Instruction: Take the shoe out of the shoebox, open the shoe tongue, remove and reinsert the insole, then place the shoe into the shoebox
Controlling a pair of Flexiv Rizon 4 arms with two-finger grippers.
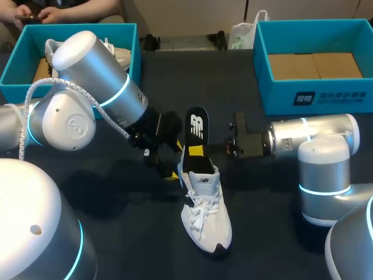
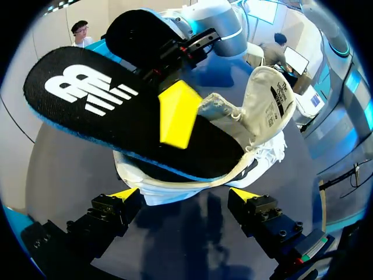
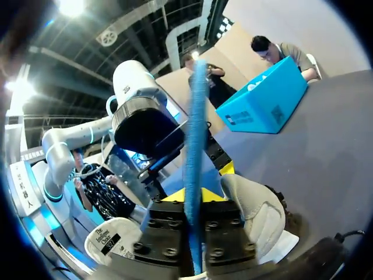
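Shoe lies on the table, its insole half in and clamped by the right gripper; the left gripper, jaws apart beside the heel, should steady it.

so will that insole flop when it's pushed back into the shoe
Probably only a little: clamped in the right gripper, the insole juts out of the shoe with little sag. Edge-on in the right wrist view it looks thin, so it is likely light and could buckle if its tip jams. The shoe sits ungripped and may slide.
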